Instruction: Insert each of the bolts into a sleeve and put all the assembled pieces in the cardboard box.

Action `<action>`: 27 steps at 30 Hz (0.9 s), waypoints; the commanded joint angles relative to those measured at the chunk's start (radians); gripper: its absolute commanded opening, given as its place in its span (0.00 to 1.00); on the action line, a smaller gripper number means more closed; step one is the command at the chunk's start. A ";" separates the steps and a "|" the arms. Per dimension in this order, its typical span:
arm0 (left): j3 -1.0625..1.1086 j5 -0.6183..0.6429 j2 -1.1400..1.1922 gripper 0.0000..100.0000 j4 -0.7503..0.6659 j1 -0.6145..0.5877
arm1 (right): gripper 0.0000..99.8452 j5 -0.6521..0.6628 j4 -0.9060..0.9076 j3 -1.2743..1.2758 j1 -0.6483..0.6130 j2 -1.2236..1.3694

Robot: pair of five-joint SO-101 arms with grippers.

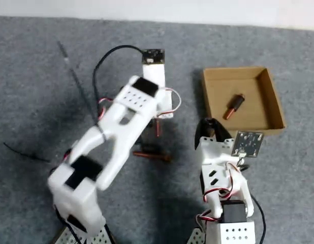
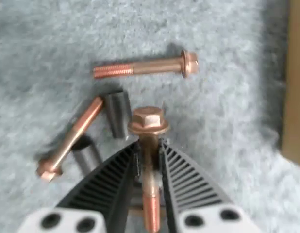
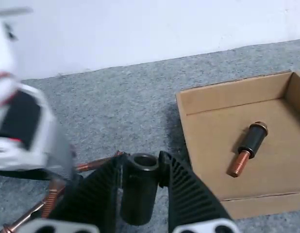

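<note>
Starting with the high view: grey carpet [image 1: 35, 76], short-napped, covers the table. The left arm [image 1: 116, 132], white plastic, stretches over the carpet's middle. The box [image 1: 269, 96], shallow brown cardboard with low walls, sits far right and holds one assembly [image 1: 234, 105], a copper-coloured bolt seated in a black sleeve, lying aslant on the box floor. The right arm [image 1: 223, 173], also white, stands just short of the box's near wall, and thin black cables [image 1: 78, 84] trail at left. Left wrist view: the left gripper [image 2: 150, 148] has black ribbed fingers clenched on the shank of the held bolt [image 2: 148, 121], which has a copper finish, a hexagonal flanged head clear of the fingertips and its threaded end toward the wrist. Beyond it on the carpet a lone bolt [image 2: 145, 67] lies apart, and a second bolt [image 2: 72, 138] lies to the left of a spare sleeve [image 2: 117, 114] and another sleeve [image 2: 86, 151], both short dark tubes, just beside each. Right wrist view: the right gripper [image 3: 140, 162] has the same ribbed black fingers, grasping the held sleeve [image 3: 139, 194], a smooth black cylinder with its round bore open at the fingertip end. The box lies beyond, with the assembly flat inside and its threaded tip exposed.
</note>
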 commanded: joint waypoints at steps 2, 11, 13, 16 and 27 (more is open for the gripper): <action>0.245 -0.011 -0.366 0.00 -0.084 -0.005 | 0.00 0.014 -0.035 -0.005 0.004 -0.018; 0.832 -0.101 -0.931 0.00 -0.488 -0.044 | 0.00 0.014 -0.035 -0.004 -0.028 -0.018; 0.951 -0.117 -1.061 0.00 -0.580 -0.038 | 0.00 0.014 -0.035 -0.004 -0.028 -0.018; 1.116 -0.144 -1.231 0.00 -0.730 -0.038 | 0.00 0.015 -0.035 -0.002 -0.053 -0.018; 1.494 -0.193 -1.664 0.00 -1.085 -0.036 | 0.00 0.158 -0.036 0.035 -0.183 -0.019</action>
